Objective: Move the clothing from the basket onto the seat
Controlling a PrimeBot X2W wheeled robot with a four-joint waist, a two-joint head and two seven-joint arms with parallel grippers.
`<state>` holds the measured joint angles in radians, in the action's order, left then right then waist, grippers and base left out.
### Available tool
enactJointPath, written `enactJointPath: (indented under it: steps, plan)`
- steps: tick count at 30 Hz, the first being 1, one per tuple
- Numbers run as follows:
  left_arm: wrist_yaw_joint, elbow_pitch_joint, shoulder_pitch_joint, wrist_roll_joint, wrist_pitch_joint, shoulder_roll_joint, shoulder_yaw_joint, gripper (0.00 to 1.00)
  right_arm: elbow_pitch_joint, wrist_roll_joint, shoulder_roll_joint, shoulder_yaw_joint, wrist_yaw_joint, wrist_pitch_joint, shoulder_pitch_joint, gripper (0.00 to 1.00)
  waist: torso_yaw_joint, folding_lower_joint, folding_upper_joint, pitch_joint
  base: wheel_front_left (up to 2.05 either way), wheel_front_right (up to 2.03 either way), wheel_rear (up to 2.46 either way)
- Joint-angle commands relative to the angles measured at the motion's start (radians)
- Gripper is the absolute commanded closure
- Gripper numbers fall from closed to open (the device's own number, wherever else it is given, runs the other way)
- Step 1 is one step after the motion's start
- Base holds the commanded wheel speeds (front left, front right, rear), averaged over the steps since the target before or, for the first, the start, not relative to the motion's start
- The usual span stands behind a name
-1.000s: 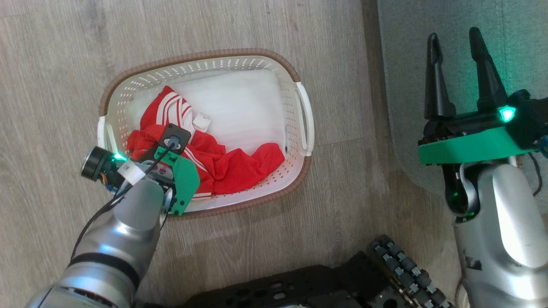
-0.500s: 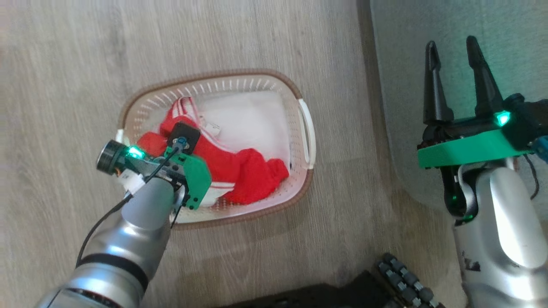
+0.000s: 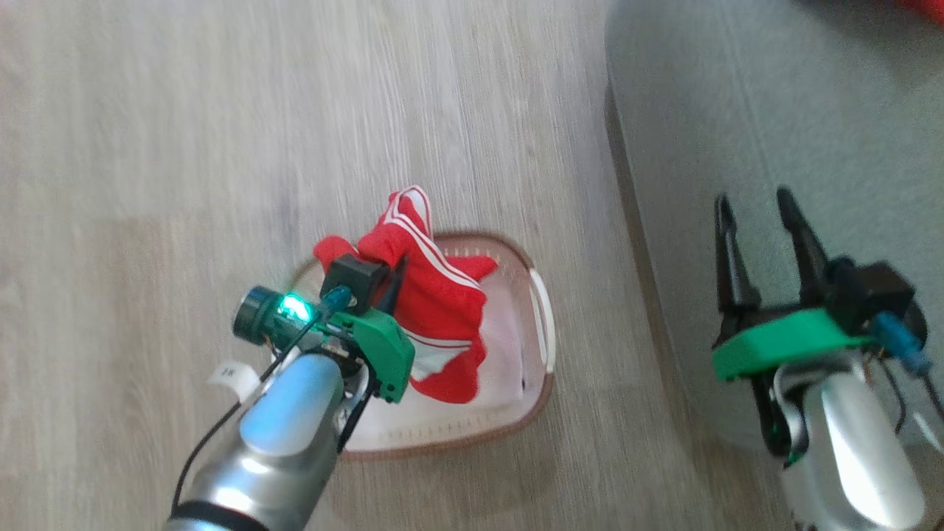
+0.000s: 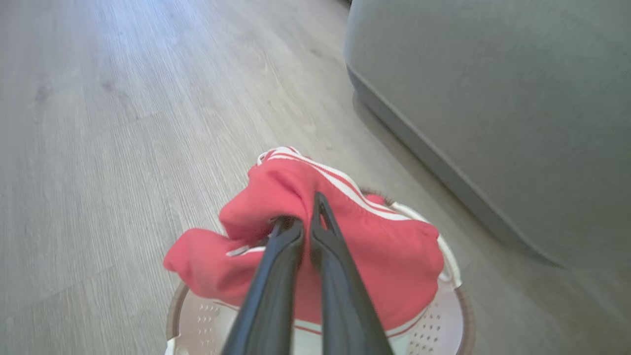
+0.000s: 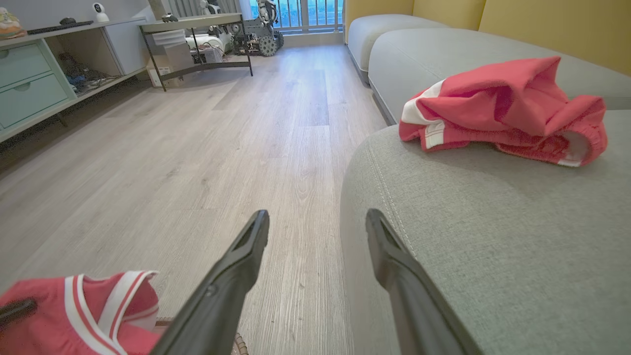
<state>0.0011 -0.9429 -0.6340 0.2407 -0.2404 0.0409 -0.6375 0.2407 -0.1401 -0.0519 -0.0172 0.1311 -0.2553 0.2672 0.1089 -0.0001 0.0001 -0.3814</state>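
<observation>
The left gripper (image 4: pixel 303 213) pinches a fold of the clothing (image 4: pixel 389 246) hanging over the basket (image 3: pixel 544 383). The bite seems shallow, though blurred, so swinging to the seat (image 3: pixel 774 110) may drop it. The right gripper (image 3: pixel 756 214) gapes empty.

We record a pale wood-plank floor (image 5: pixel 207 148). In the right wrist view, a teal drawer unit (image 5: pixel 24 88) stands at left, a black-framed table (image 5: pixel 197 29) beyond it, daylight through a far window (image 5: pixel 315 10).

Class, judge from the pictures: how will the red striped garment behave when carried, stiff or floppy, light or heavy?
Probably floppy: the clothing droops in folds around the left gripper. Likely light: one narrow pinch holds it over the basket.
</observation>
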Motion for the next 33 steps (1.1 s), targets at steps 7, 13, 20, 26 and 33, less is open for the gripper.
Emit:
enactJointPath:
  steps: [7,13,20,26,33]
  plan:
    - [0.018,0.159,0.055,0.104,-0.014,0.009,-0.002,1.00,0.021,0.017,0.002,0.029,0.000,-0.006,-0.097,0.00,-0.045,0.0001,-0.0001,0.301,0.00,0.00,0.00]
    - [0.035,0.252,0.060,0.136,0.013,0.009,-0.020,1.00,0.044,0.019,0.002,0.045,0.000,-0.006,-0.154,0.00,-0.056,0.0001,-0.0001,0.416,0.00,0.00,0.00]
    - [0.045,0.324,0.016,0.145,0.057,0.012,-0.016,1.00,0.056,0.012,0.002,0.075,0.000,-0.006,-0.172,0.00,-0.063,0.0001,-0.0001,0.478,0.00,0.00,0.00]
    - [0.046,0.366,-0.016,0.153,0.091,0.012,-0.022,1.00,0.058,0.001,0.002,0.137,0.000,-0.006,-0.172,0.00,-0.068,0.0001,-0.0001,0.500,0.00,0.00,0.00]
    - [0.049,0.404,-0.058,0.165,0.113,0.010,-0.053,1.00,0.069,-0.027,0.002,0.295,0.000,-0.006,-0.151,0.00,-0.078,0.0001,-0.0001,0.504,0.00,0.00,0.00]
